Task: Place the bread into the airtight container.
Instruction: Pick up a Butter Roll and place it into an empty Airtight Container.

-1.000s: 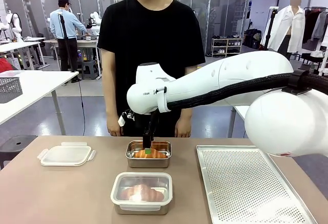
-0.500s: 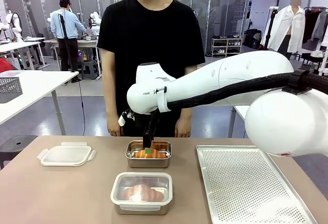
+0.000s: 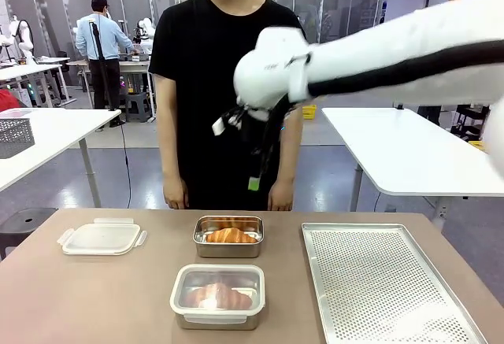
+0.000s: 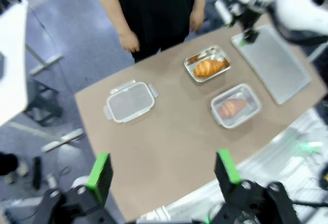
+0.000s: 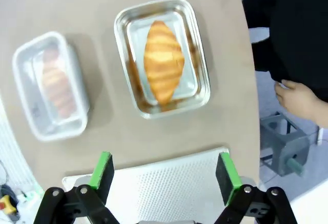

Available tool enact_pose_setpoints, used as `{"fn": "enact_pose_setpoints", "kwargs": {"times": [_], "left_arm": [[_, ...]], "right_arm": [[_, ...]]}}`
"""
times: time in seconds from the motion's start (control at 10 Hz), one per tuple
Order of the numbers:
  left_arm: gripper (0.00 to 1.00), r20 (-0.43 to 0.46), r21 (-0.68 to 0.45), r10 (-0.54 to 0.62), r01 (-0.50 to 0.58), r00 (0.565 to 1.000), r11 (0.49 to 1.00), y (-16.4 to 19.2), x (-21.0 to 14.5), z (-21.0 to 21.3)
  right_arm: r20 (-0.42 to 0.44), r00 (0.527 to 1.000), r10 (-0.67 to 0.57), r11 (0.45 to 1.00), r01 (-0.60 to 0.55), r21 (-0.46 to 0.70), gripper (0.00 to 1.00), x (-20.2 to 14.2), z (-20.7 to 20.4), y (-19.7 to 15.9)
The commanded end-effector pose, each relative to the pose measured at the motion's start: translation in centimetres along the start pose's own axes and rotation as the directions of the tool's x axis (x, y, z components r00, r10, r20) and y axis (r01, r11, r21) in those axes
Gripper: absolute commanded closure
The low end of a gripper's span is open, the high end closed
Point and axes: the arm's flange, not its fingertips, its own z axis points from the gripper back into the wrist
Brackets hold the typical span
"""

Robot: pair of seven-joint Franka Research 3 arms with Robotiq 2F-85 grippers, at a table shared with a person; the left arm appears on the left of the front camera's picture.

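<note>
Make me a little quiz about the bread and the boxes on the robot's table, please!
1. True or false: the right gripper is holding the croissant.
2. How many containers on the table have a lid on? A) none B) one C) two
3. What lies beside the open container, toward the robot's left?

Key:
1. False; its jaws are open and empty, up above the table.
2. B; only the lidded container.
3. A loose lid.
</note>
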Motion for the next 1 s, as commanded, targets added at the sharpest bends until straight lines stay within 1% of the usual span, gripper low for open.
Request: {"fn": "enact_pose_setpoints", "kwargs": {"times": [0.0,0.1,0.2,0.3,0.4,0.5,0.6,0.7,0.9], "left_arm": [[0.0,0.002,-0.003,-0.01,0.01,1.0,1.0,0.0,0.0,0.1],[0.0,0.002,-0.003,-0.01,0.01,1.0,1.0,0.0,0.0,0.1],[0.0,0.002,-0.003,-0.01,0.01,1.0,1.0,0.0,0.0,0.1],[0.0,0.002,-0.003,-0.01,0.01,1.0,1.0,0.0,0.0,0.1],[0.0,0.002,-0.003,-0.01,0.01,1.0,1.0,0.0,0.0,0.1],[0.0,0.002,-0.003,-0.01,0.01,1.0,1.0,0.0,0.0,0.1],[0.0,0.002,-0.003,-0.01,0.01,1.0,1.0,0.0,0.0,0.1],[0.0,0.002,-0.003,-0.01,0.01,1.0,1.0,0.0,0.0,0.1],[0.0,0.002,-0.003,-0.01,0.01,1.0,1.0,0.0,0.0,0.1]], "right_arm": [[0.068,0.991,-0.119,0.993,0.12,-0.01,0.0,-7.1,3.8,2.9],[0.126,0.968,-0.218,0.975,0.221,-0.006,0.0,-10.5,6.6,3.4],[0.157,0.938,-0.31,0.949,0.314,-0.001,0.0,-13.5,9.1,4.3],[0.142,0.913,-0.381,0.922,0.387,-0.013,0.0,-16.0,11.5,5.5],[0.114,0.876,-0.469,0.879,0.476,-0.037,0.0,-18.1,14.6,7.1],[0.082,0.843,-0.531,0.844,0.535,-0.033,0.0,-19.6,16.8,8.8],[0.035,0.8,-0.599,0.799,0.6,-0.043,0.0,-21.1,18.6,10.3],[0.02,0.759,-0.651,0.758,0.651,-0.043,0.0,-22.6,20.5,12.0],[0.106,0.661,-0.743,0.658,0.75,-0.068,0.0,-25.9,25.0,15.9]]}}
